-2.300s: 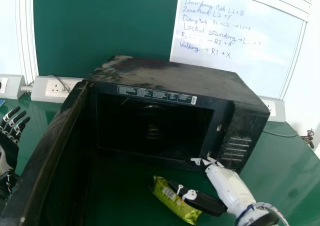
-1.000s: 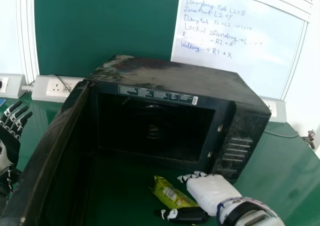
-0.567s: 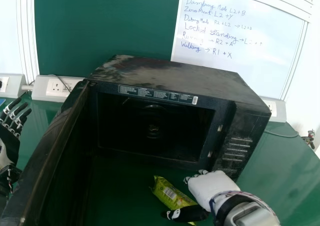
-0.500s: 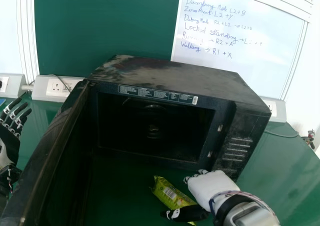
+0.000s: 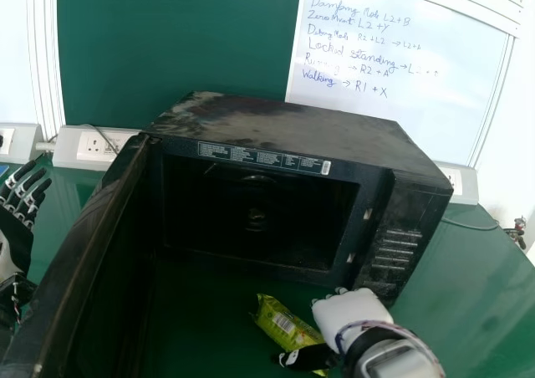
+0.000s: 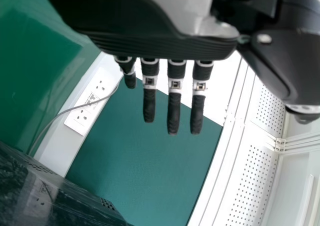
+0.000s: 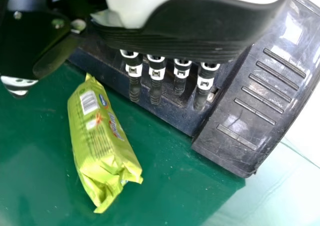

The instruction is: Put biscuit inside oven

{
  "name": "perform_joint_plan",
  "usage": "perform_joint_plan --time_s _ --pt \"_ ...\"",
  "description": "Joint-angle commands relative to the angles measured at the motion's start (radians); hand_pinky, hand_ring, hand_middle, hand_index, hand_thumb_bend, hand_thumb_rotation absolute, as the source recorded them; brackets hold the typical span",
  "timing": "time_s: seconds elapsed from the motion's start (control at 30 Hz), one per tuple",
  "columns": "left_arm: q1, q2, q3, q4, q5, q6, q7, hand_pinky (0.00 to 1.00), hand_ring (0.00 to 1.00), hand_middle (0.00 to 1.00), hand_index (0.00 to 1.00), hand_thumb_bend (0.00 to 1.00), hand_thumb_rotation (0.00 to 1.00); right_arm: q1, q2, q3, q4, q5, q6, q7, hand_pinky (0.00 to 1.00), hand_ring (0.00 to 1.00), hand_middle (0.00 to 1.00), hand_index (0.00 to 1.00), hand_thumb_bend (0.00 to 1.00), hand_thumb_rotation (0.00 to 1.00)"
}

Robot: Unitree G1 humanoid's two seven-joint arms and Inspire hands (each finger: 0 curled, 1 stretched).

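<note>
My right hand (image 5: 349, 313) is wide, its fingers (image 7: 155, 93) straight in front of the oven (image 5: 292, 131) and its thumb (image 7: 20, 88) well apart from them. It grips nothing; the biscuit packet (image 5: 281, 322) lies between fingers and thumb, and from here I can't tell whether either brushes it. My left hand (image 5: 12, 240) is idle at the far left, beyond the open door (image 5: 79, 244), fingers extended. The packet is yellow-green with a barcode, its wrapper crinkled at the end, lying aslant on the green table (image 5: 476, 294) outside the oven's mouth. In the head view my right hand covers its near right end, and the oven's dark inside is hard to make out.
</note>
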State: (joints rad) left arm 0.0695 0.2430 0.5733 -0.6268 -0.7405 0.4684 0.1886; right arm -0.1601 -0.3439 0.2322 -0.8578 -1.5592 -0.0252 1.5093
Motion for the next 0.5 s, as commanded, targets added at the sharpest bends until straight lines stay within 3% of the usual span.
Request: perform_joint_plan --time_s 0.0,0.2,0.3,0.47 --pt "-0.004 -0.001 -0.004 -0.014 -0.017 0.011 0.006 0.9 0.82 0.75 0.7 0.2 0.71 0.016 0.014 0.018 0.014 -0.037 -0.028 -0.024 0.86 0.92 0.94 0.92 1.0 0.42" --pt "-0.002 0.001 -0.007 -0.019 -0.021 0.014 0.019 0.94 0.85 0.78 0.73 0.2 0.75 0.058 0.043 0.051 0.022 -0.101 -0.081 -0.056 0.87 0.92 0.93 0.92 0.92 0.39" --pt "-0.001 0.002 -0.007 -0.015 -0.025 0.009 0.018 0.94 0.84 0.76 0.71 0.19 0.76 0.077 0.056 0.06 0.033 -0.124 -0.099 -0.073 0.89 0.92 0.93 0.91 0.84 0.36" --pt "0.001 0.004 -0.007 -0.014 -0.027 0.009 0.017 0.97 0.87 0.79 0.73 0.2 0.76 0.106 0.07 0.054 0.052 -0.126 -0.105 -0.111 0.9 0.93 0.93 0.91 0.87 0.32"
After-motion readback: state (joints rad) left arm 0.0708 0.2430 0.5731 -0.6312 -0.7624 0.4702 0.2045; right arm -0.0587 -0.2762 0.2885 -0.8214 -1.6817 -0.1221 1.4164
